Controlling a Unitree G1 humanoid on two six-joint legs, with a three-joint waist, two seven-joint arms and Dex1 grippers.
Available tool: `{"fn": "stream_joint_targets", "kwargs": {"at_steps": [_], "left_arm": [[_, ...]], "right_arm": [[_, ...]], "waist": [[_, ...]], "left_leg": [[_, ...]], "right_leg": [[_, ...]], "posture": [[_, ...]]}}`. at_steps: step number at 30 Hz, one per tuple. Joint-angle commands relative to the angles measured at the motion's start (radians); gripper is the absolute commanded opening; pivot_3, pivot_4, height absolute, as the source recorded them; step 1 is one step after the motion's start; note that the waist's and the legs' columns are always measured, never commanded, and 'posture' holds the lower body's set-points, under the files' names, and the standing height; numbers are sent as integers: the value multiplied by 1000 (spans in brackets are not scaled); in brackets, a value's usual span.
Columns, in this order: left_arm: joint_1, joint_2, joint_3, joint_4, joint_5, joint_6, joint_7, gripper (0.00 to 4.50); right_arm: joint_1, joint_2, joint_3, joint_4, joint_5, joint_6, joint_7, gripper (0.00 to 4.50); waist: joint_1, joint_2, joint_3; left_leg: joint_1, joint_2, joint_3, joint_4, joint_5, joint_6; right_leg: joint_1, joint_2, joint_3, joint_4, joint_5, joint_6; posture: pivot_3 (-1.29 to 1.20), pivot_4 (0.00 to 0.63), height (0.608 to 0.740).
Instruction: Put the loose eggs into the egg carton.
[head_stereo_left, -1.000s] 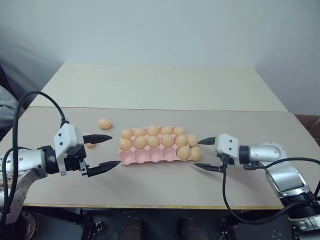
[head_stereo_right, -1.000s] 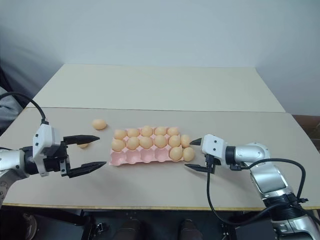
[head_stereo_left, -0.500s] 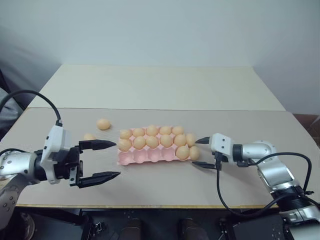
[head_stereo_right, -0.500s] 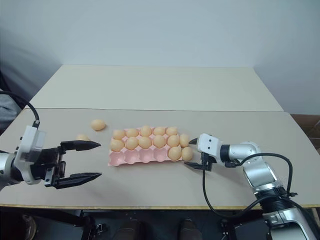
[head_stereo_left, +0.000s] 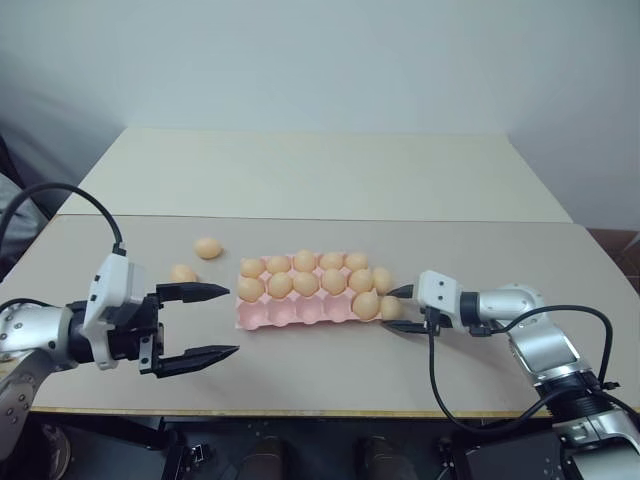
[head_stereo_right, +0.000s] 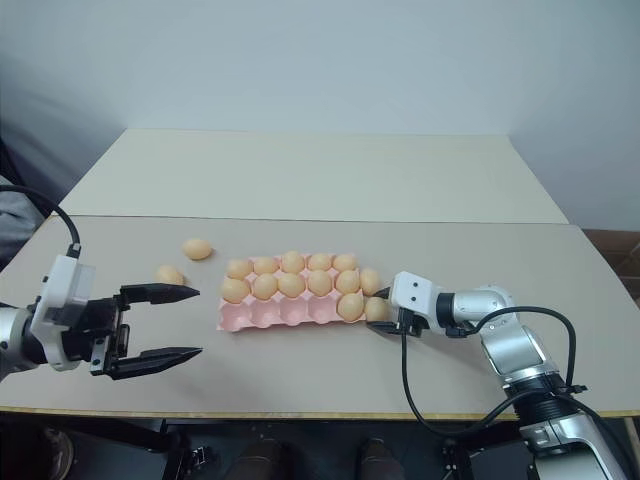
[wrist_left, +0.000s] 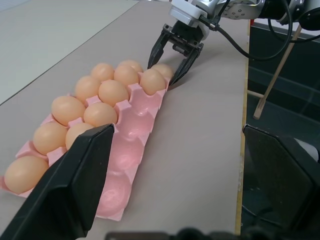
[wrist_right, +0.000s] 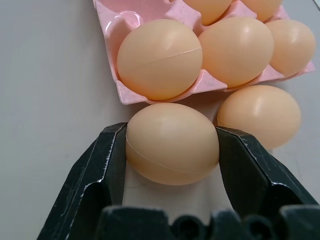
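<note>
Four loose eggs lie around the carton (head_stereo_left: 300, 312): two just beside its right end, two well apart off its left end. The right gripper (wrist_right: 172, 150) has its two fingers shut on one egg (wrist_right: 171, 143) that touches the carton's right end, still on the table (head_stereo_left: 330, 380); a second egg (wrist_right: 260, 115) lies just beside it. The held egg's long axis lies level, spanning from finger to finger. The left gripper (head_stereo_left: 205, 322) stands wide open and empty, left of the carton. Risk, as a judgement: the smooth shell may slip on lifting, or the lift may nudge the neighbouring egg and set it rolling. Front cups of the carton remain empty.
</note>
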Motion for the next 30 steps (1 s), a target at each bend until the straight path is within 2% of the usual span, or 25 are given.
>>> {"fn": "stream_joint_targets", "kwargs": {"at_steps": [1,6,11,17,24,28,29,30], "left_arm": [[-5,13,33,0,4,-10,0,4500],[-1,14,49,7,8,-13,-8,4500],[63,35,91,44,55,-26,-43,4500],[78,45,107,81,85,-45,-74,4500],[82,28,120,40,69,-28,-42,4500],[86,15,113,12,63,-19,-19,4500],[86,14,113,8,63,-17,-16,4500],[88,11,113,5,62,-16,-13,4500]], "right_arm": [[9,-35,-40,-41,12,-21,4,2596],[47,-109,-104,-111,22,-16,-6,2596],[13,-145,-137,-250,38,24,-22,2596],[-71,-45,-61,-363,57,169,-59,2596],[-125,71,61,-343,26,199,-72,2596],[-149,126,118,-304,19,228,-63,2596],[-152,129,124,-299,14,233,-62,3247],[-156,131,132,-297,18,238,-51,3476]], "waist": [[2,0,0],[3,0,0],[-8,0,0],[-11,0,0],[-8,0,0],[-10,0,0],[-10,0,0],[-9,0,0]], "left_leg": [[0,0,0,0,0,0],[-1,0,0,0,0,0],[0,1,1,0,0,0],[0,13,3,0,0,-1],[-7,15,4,0,0,-1],[-7,15,6,0,0,-1],[-7,15,6,0,0,-1],[-7,15,6,0,0,-1]], "right_leg": [[0,0,0,0,0,0],[-1,0,0,-1,0,0],[-1,1,1,0,0,0],[-3,12,1,-1,1,-4],[-12,16,2,1,3,-9],[-13,16,4,1,5,-6],[-13,15,4,1,5,-6],[-13,15,4,1,5,-6]], "posture": [[0,150,740],[0,150,740],[0,150,740],[0,150,740],[0,150,740],[0,150,740],[0,150,740],[0,150,740]]}}
